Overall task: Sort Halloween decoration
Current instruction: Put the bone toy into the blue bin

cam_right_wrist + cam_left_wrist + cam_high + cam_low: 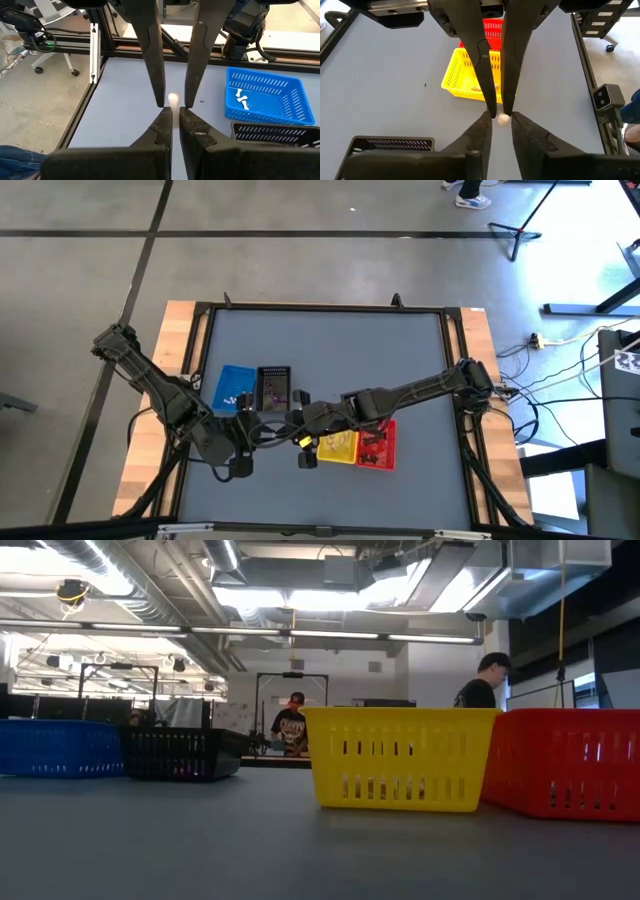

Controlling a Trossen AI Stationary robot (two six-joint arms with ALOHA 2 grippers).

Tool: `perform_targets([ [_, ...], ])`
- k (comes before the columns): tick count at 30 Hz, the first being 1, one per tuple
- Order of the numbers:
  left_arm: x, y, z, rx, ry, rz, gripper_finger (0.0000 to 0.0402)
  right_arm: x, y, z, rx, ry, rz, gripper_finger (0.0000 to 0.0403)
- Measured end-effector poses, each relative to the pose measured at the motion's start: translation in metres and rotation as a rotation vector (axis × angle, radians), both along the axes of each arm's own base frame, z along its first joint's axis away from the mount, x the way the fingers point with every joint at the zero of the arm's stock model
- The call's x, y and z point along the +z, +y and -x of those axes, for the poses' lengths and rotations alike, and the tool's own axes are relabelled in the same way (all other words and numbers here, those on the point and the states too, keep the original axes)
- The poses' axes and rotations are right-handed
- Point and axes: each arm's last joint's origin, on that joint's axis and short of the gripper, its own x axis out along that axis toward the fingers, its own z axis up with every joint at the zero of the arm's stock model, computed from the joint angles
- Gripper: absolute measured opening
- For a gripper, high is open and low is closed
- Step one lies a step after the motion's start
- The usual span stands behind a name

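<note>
**Tip to tip beside the yellow basket**

Of the left arm: folded in from the table's left rail, elbow low, with the left gripper point(500, 116) brought just off the long side of the yellow basket point(338, 446) that faces away from the red basket point(378, 445). Fingers partway apart, standing either side of a small pale trinket point(503, 119); no sure touch to be seen.

Of the right arm: stretched long from the right rail, passing over the yellow basket, with the right gripper point(175, 111) meeting the other nose to nose at that same spot. Fingers all but closed, tips right at the trinket; cannot tell whether pinching it or only touching.

Trinket raised off the grey table point(330, 350), between the two sets of tips, beside the yellow basket and outside it. Tan bits point(477, 90) inside the yellow basket; white bits point(242, 98) inside the blue basket point(235, 388).

Around: blue basket and black basket point(275, 385) close by on the far-left side of the yellow basket, red basket touching its other side. Broad bare tabletop beyond the yellow basket toward the far rail; narrower strip on its near side.
</note>
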Motion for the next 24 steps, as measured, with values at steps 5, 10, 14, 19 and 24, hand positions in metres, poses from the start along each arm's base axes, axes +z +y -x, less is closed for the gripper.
perform_targets([
  [5, 0.0, 0.0, 0.0, 0.0, 0.0, 0.0, 0.0051, 0.0002, 0.0001, -0.0001, 0.0, -0.002, -0.001, 0.0019],
  [10, 0.0, 0.0, 0.0, 0.0, 0.0, 0.0, 0.0028, 0.0002, 0.0001, -0.0001, 0.0, -0.002, -0.001, 0.0019],
  [14, 0.0, 0.0, 0.0, 0.0, 0.001, -0.001, 0.0008, 0.0001, 0.0002, 0.0, 0.0, -0.001, -0.002, 0.0019],
  [19, 0.0, 0.0, 0.0, 0.0, 0.0, -0.001, 0.0004, 0.0001, 0.0002, 0.0, 0.0, -0.001, -0.004, 0.0019],
  [24, 0.0, 0.0, 0.0, 0.0, 0.0, -0.001, 0.0004, 0.0002, 0.0002, -0.0001, 0.0, -0.002, -0.004, 0.0019],
])
